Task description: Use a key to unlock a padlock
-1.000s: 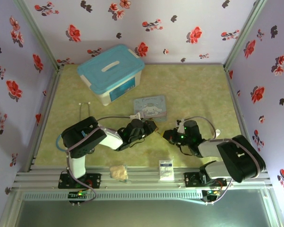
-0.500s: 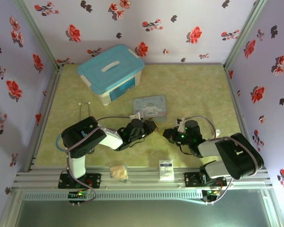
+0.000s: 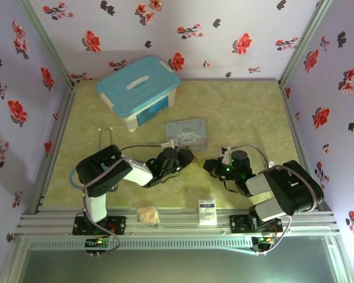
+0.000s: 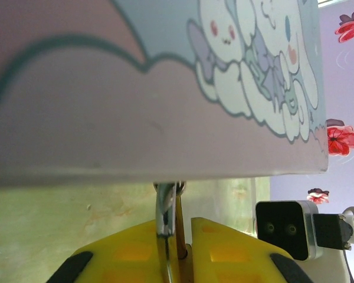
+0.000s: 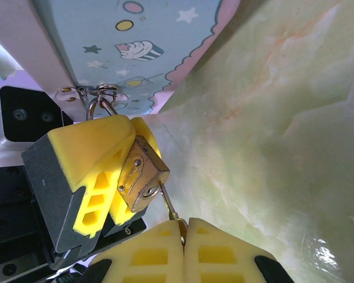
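The brass padlock (image 5: 140,174) is held off the table with my left gripper (image 3: 192,158) shut on it, its yellow fingers (image 5: 91,156) either side of the body. The silvery shackle (image 4: 164,212) rises between those fingers up to the edge of the pale blue cartoon tin (image 4: 135,88). My right gripper (image 5: 183,223) is shut on the thin dark key (image 5: 169,205). The key's tip is at the keyhole in the padlock's bottom face. In the top view the two grippers meet just in front of the tin (image 3: 187,132), with the right gripper (image 3: 210,166) on the right.
A teal-lidded white box (image 3: 138,91) stands at the back left. A small white carton (image 3: 207,210) and a beige lump (image 3: 146,214) lie by the near rail. Thin tubing (image 3: 101,138) lies left of the left arm. Flowered walls enclose the table.
The right arm has crept a little to the left, its gripper staying about as far from the left one. The left arm has barely moved.
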{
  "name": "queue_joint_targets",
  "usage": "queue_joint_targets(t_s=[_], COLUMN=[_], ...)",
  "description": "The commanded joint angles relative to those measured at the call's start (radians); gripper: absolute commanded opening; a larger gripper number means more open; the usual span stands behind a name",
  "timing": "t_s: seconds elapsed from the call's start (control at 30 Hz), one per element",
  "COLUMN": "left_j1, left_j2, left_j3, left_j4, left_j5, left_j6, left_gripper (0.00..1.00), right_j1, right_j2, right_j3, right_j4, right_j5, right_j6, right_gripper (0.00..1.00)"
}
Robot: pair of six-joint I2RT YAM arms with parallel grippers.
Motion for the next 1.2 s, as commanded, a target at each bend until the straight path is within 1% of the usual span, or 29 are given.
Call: queue_joint_targets(t_s=[0.0,0.2,0.37,0.53,0.6,1.03,1.17], left_j1=[0.003,0.003,0.003,0.003,0.004,-0.002,-0.004], left_j2=[0.004,0.007,0.012,0.010,0.014,0.007,-0.007], left_j3=[0.016,0.023,0.022,0.014,0.008,0.028,0.027], left_j4=[0.044,0.033,0.033,0.032,0.055,0.101,0.101], left_j5=[0.007,0.007,0.006,0.002,0.002,0.017,0.013], left_j6=[-0.035,-0.028,-0.028,-0.028,-0.037,-0.078,-0.071], left_gripper=[0.00,0.00,0.00,0.00,0.00,0.00,0.00], right_j1=[-0.009,-0.009,-0.009,-0.009,-0.009,-0.009,-0.010], right_j2=[0.036,0.078,0.065,0.034,0.030,0.046,0.077], right_j3=[-0.008,-0.024,-0.033,-0.026,-0.021,-0.021,-0.015], right_j4=[0.149,0.234,0.236,0.189,0.173,0.225,0.274], right_j5=[-0.026,-0.025,-0.011,-0.009,-0.010,0.005,0.000], right_j6=[0.031,0.052,0.047,0.030,0.024,0.053,0.078], right_gripper=[0.00,0.00,0.00,0.00,0.00,0.00,0.00])
